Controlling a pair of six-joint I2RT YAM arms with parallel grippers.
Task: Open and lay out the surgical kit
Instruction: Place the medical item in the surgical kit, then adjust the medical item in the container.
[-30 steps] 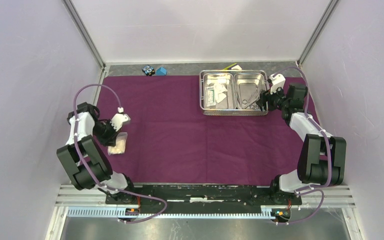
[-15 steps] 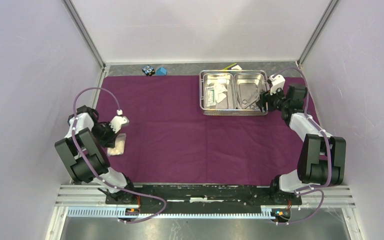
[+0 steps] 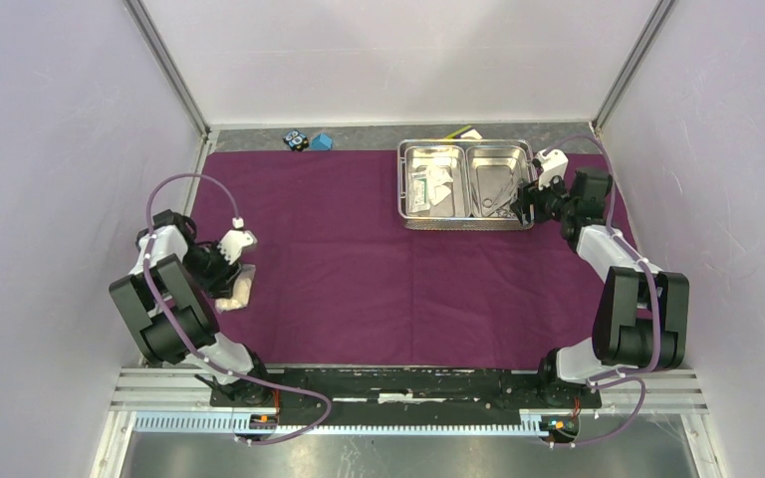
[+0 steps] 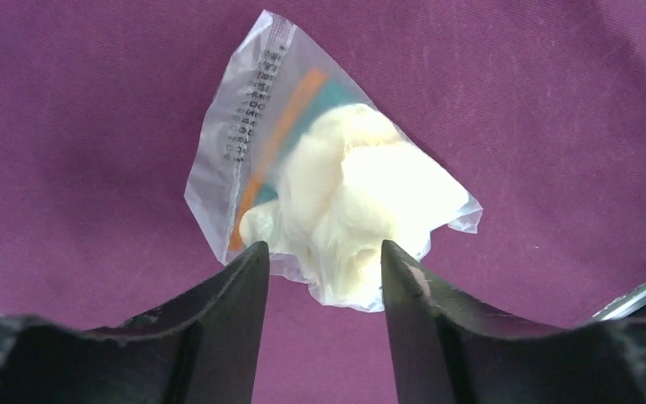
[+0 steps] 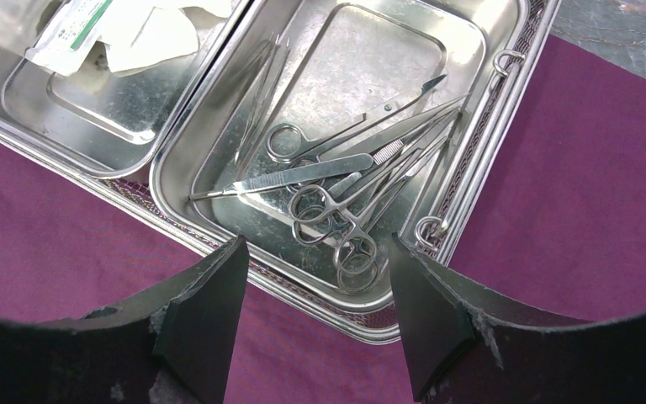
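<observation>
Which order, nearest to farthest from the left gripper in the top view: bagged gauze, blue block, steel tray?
1. Bagged gauze: on the cloth, at the jaws.
2. Blue block: beyond the cloth's far edge, left of centre.
3. Steel tray: far right of the cloth.

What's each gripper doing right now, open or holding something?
Left gripper: open; clear plastic packet of white gauze lies between its fingers.
Right gripper: open, empty, above the shiny steel tray.
</observation>
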